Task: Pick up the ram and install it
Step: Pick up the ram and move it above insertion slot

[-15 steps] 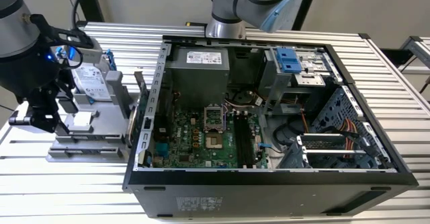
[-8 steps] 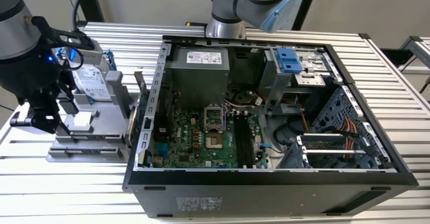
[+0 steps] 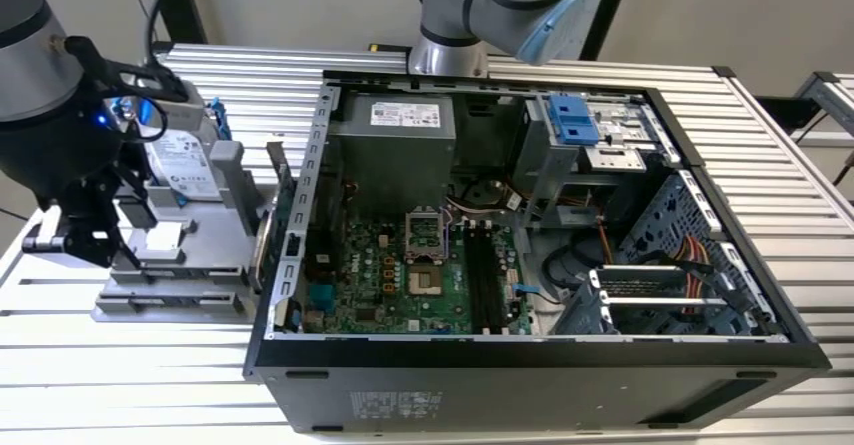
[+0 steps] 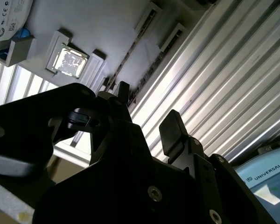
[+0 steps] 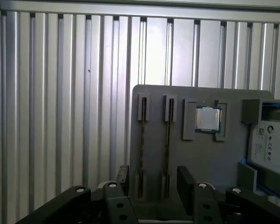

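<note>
The black two-fingered claw (image 5: 154, 173) stands with its jaws spread wide and has hold of nothing. In both wrist views daylight and bare fixture show between its fingers (image 5: 185, 179). Just beyond the fingertips lies a flat grey plastic fixture plate (image 5: 210, 163) with two narrow parallel slots. The ram (image 5: 167, 149), a thin long stick seen edge-on and dark from this angle, stands in one slot. A second strip of the same look (image 5: 142, 149) stands in the slot just beside it. In the first wrist view both slots fall between the two fingers, and neither stick is gripped. The fingers do not touch the plate. Next along the plate a square silver processor chip (image 5: 207, 119) sits in its own recess. Past that is a silver hard drive with a white label in a blue frame (image 5: 268, 144). The plate rests on a ribbed aluminium table (image 5: 60, 93). Farther off, toward the exterior view's right, a black open computer case (image 3: 534, 385) lies on its side. Inside it is a green motherboard (image 3: 387, 285) with long black slots (image 3: 483, 275), well apart from the claw.
</note>
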### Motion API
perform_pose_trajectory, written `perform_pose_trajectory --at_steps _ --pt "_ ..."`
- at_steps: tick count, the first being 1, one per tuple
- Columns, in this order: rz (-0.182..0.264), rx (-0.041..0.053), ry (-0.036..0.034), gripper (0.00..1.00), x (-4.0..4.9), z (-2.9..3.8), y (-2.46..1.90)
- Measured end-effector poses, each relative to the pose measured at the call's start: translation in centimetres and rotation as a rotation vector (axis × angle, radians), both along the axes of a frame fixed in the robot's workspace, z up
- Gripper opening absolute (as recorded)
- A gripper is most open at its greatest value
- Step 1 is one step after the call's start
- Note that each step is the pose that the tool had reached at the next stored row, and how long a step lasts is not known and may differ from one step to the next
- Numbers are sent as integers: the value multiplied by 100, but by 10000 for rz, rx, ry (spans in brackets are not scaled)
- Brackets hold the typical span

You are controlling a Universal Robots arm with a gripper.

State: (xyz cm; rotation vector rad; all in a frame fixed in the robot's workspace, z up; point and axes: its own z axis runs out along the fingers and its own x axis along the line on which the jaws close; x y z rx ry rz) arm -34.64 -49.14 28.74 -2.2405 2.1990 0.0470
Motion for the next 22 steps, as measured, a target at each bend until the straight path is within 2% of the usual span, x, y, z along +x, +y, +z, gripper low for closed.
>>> perform_pose_trajectory --at_steps 11,22 --pt "0 -1 1 100 0 -67 -4" --pt "0 1 0 100 0 -122 -40"
